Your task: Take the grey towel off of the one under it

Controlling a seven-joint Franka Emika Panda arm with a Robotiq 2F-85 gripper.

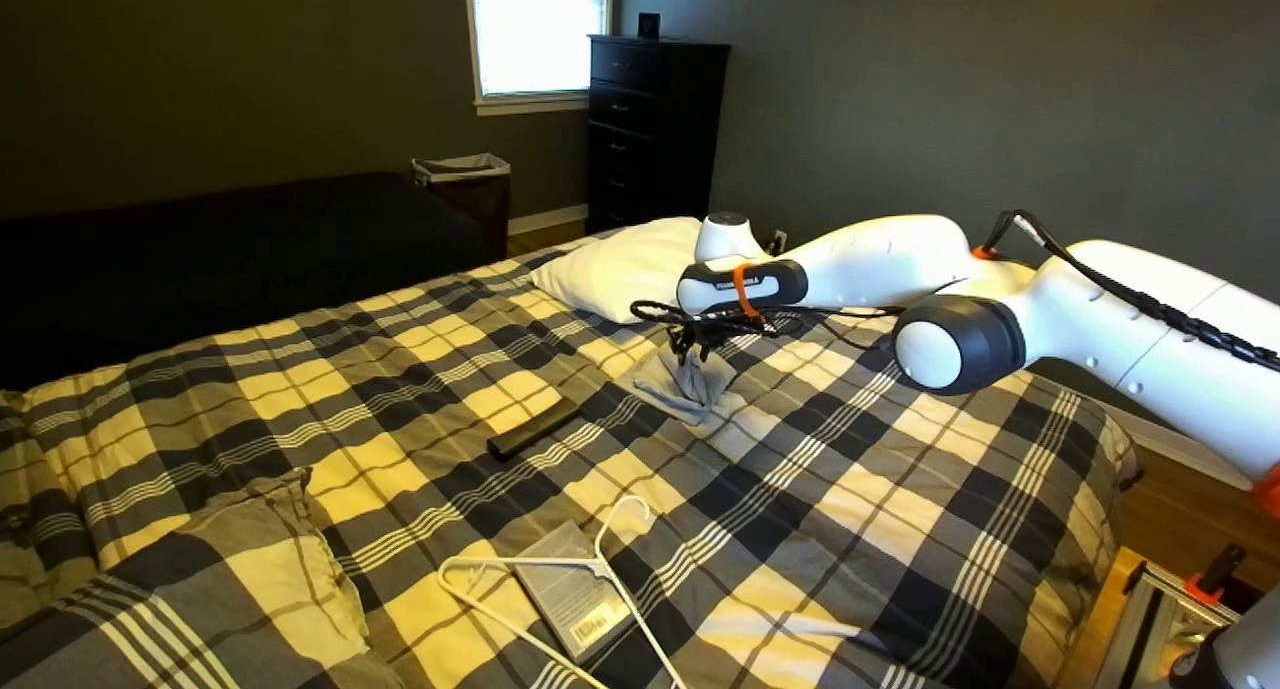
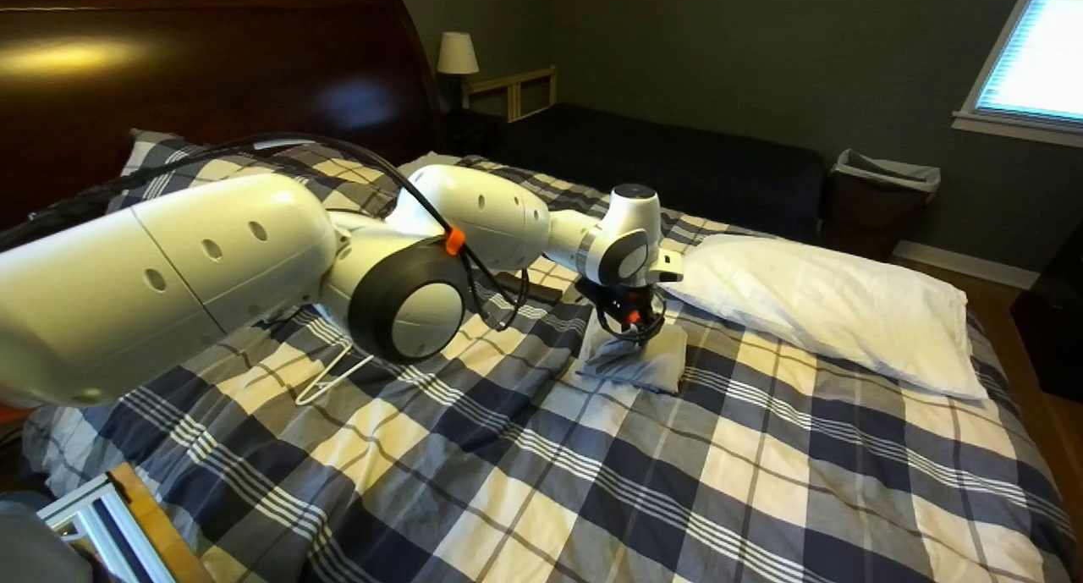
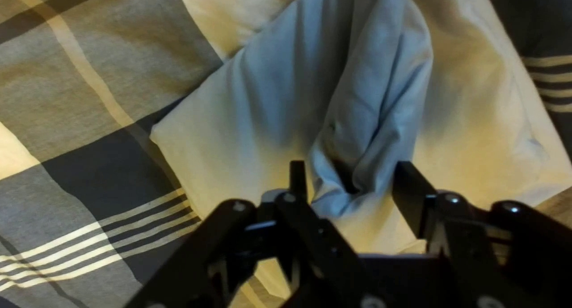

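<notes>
Evidently little is done: the top towel (image 3: 375,98) lies rucked up on the lower one (image 3: 482,124). The jaws stand partway apart, astride the ruck, seemingly not yet gripping; pinching, lifting and moving it off remain.

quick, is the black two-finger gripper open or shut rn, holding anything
Black two-finger gripper: open, jaws apart, with a loose fold of the blue-grey cloth towel between them; no firm grip visible.

In an exterior view, a window (image 1: 540,31) glows white in the far wall (image 1: 300,69), left of a dark dresser (image 1: 655,129); wooden floor (image 1: 1180,506) shows at the right.
</notes>
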